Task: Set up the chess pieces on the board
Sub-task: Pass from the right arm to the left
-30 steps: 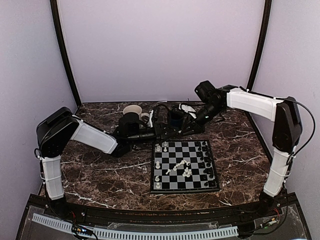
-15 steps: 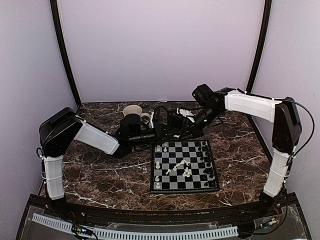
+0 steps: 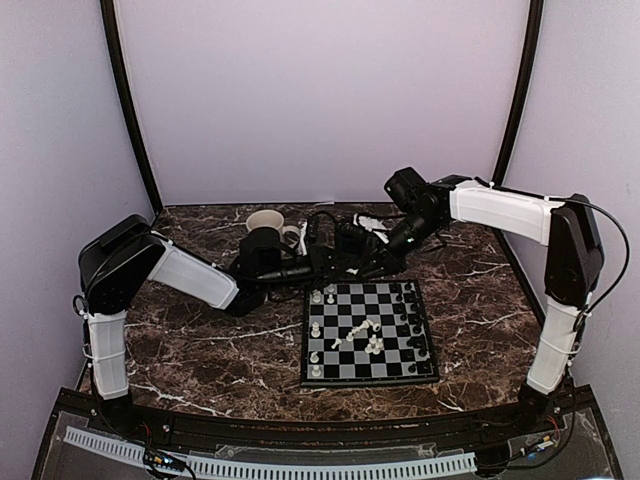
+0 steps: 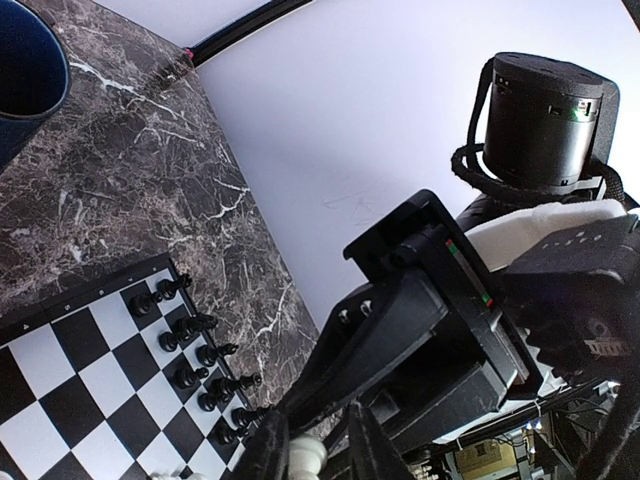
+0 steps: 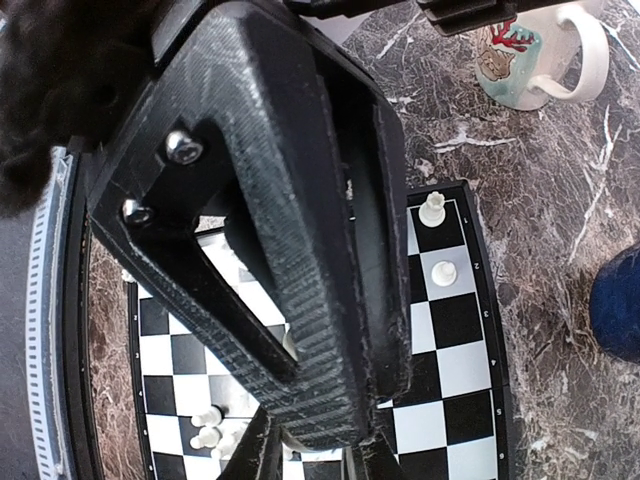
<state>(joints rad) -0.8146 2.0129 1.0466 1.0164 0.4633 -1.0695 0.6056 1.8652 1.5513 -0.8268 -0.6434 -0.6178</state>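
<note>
The board (image 3: pixel 303 350) lies front of centre. Black chess pieces (image 3: pixel 412 320) line its right edge, white ones (image 3: pixel 316 329) stand along its left, and several white ones (image 3: pixel 362 332) lie toppled mid-board. Behind the board my two grippers meet tip to tip. My left gripper (image 4: pixel 312 440) is shut on a white piece (image 4: pixel 306 462), with the right gripper's fingers (image 4: pixel 380 340) crossing just above. In the right wrist view my right gripper (image 5: pixel 312 460) is closed around a sliver of the same white piece (image 5: pixel 290 440), mostly hidden by the left gripper's finger (image 5: pixel 300 250).
A patterned white mug (image 3: pixel 265 218) and a dark blue cup (image 4: pixel 25 60) stand behind the board near the grippers. Black frame posts rise at both back corners. Bare marble lies left of the board.
The left gripper's jaws have narrowed onto the white piece. The right gripper has shifted slightly forward and left, still at the same width.
</note>
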